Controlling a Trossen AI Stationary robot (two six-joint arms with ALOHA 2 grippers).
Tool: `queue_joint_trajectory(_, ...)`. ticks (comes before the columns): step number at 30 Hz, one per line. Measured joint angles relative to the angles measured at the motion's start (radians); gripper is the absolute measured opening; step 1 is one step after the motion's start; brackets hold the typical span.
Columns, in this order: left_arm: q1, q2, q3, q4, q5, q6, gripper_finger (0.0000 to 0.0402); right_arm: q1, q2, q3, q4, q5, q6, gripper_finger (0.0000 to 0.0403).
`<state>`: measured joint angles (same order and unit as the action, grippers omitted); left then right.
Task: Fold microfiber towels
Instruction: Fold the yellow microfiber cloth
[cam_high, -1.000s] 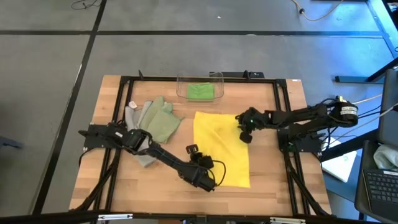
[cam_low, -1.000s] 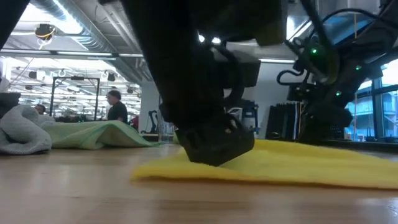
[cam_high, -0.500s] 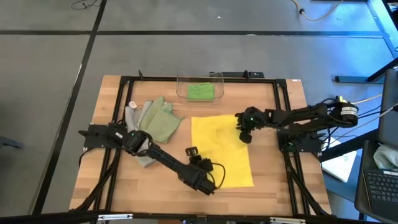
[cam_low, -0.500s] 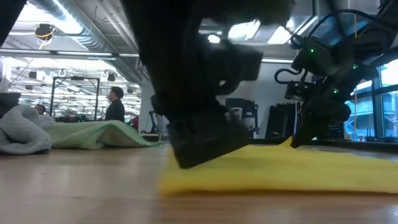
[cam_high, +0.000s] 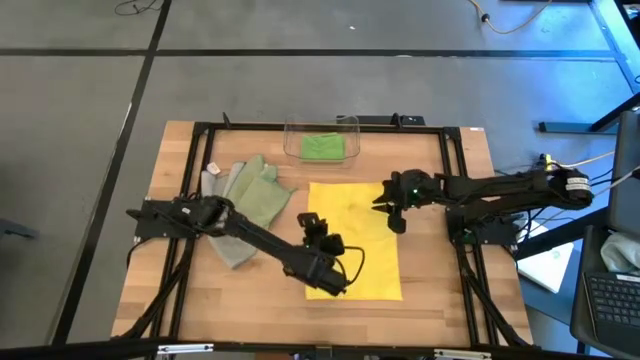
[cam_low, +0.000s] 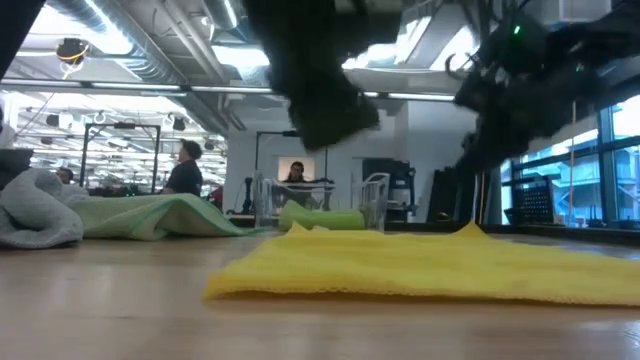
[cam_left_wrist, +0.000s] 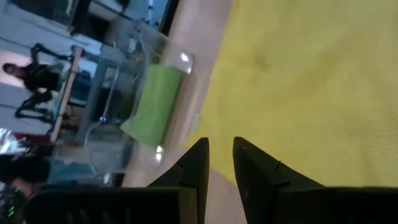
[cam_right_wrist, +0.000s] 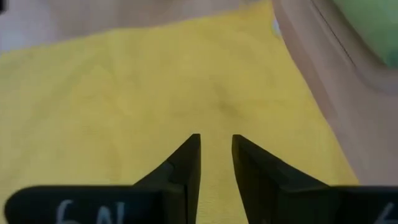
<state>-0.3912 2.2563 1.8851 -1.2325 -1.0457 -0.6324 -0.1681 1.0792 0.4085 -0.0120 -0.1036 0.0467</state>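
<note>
The yellow towel (cam_high: 352, 240) lies spread flat on the wooden table (cam_high: 180, 300), just in front of the clear plastic bin (cam_high: 321, 140) that holds a folded bright green towel (cam_high: 322, 147). The pale sage green towel (cam_high: 262, 196) and the grey towel (cam_high: 222, 222) sit crumpled together to the yellow towel's left, near it but apart.

The left gripper (cam_high: 318, 228) hangs above the yellow towel's left edge, fingers (cam_left_wrist: 198, 163) nearly together with a thin gap and nothing between them. The right gripper (cam_high: 388, 205) hovers over the yellow towel's far right part, its fingers (cam_right_wrist: 186, 163) likewise narrowly parted and empty; in the low view both hang clear above the cloth.

The likely trouble: with fingers this close, a descent onto the cloth could press it down instead of pinching an edge, or catch only a few fibres so that the corner slips out mid-fold. If one gripper catches and the other misses, the towel would drag askew. The two arms also reach in over the same cloth, so a crossing sweep risks a knock.

The yellow towel's near edge lies close to the table's front, with little margin. Its right edge has bare wood beside it. Its left edge has open wood toward the crumpled pile, which a wide sweep could snag. Its far edge runs close to the bin.
</note>
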Motion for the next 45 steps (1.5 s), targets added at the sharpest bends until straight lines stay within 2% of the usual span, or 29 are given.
queue_joint_trajectory(2, 0.016, -0.035, -0.007, 0.041, 0.022, 0.104, 0.0067, 0.002, -0.042, 0.019, -0.062, -0.002, -0.021, 0.0094)
queue_joint_trajectory(4, 0.053, -0.065, -0.033, 0.106, 0.082, 0.22, 0.0067, 0.0, -0.071, 0.047, -0.141, 0.045, -0.057, 0.0094)
queue_joint_trajectory(6, 0.111, -0.09, -0.08, 0.224, 0.179, 0.33, 0.0067, -0.01, -0.09, 0.083, -0.218, 0.096, -0.083, 0.0094)
queue_joint_trajectory(10, 0.22, -0.142, -0.215, 0.478, 0.438, 0.513, 0.0067, -0.032, -0.103, 0.157, -0.36, 0.11, -0.087, 0.01)
queue_joint_trajectory(12, 0.264, -0.181, -0.284, 0.5, 0.491, 0.533, 0.0067, -0.041, -0.102, 0.188, -0.425, 0.11, -0.108, 0.0108)
queue_joint_trajectory(15, 0.331, -0.272, -0.393, 0.544, 0.481, 0.544, 0.0067, -0.077, -0.101, 0.228, -0.511, 0.109, -0.139, 0.0129)
queue_joint_trajectory(17, 0.37, -0.354, -0.475, 0.619, 0.515, 0.568, 0.0067, -0.117, -0.096, 0.254, -0.547, 0.101, -0.155, 0.0146)
queue_joint_trajectory(20, 0.442, -0.482, -0.599, 0.783, 0.711, 0.609, 0.0067, -0.193, -0.065, 0.286, -0.587, 0.033, -0.184, 0.0167)
queue_joint_trajectory(23, 0.553, -0.569, -0.7, 0.881, 0.919, 0.573, 0.0067, -0.278, -0.005, 0.309, -0.602, -0.025, -0.215, 0.0177)
queue_joint_trajectory(28, 0.696, -0.595, -0.804, 0.923, 1.052, 0.506, 0.0067, -0.386, 0.157, 0.355, -0.61, -0.148, -0.215, 0.0173)
queue_joint_trajectory(31, 0.751, -0.576, -0.85, 1.008, 1.15, 0.503, 0.0067, -0.426, 0.253, 0.4, -0.678, -0.199, -0.25, 0.0164)
queue_joint_trajectory(33, 0.77, -0.575, -0.879, 1.034, 1.185, 0.502, 0.0067, -0.452, 0.309, 0.444, -0.719, -0.203, -0.279, 0.0159)
queue_joint_trajectory(38, 0.784, -0.575, -0.927, 1.043, 1.18, 0.524, 0.0067, -0.549, 0.411, 0.558, -0.794, -0.148, -0.321, 0.0153)
queue_joint_trajectory(42, 0.786, -0.575, -0.945, 1.055, 1.176, 0.563, 0.0067, -0.614, 0.484, 0.601, -0.809, -0.23, -0.328, 0.0155)
queue_joint_trajectory(45, 0.79, -0.575, -0.948, 1.061, 1.179, 0.587, 0.0067, -0.627, 0.54, 0.602, -0.851, -0.235, -0.341, 0.017)
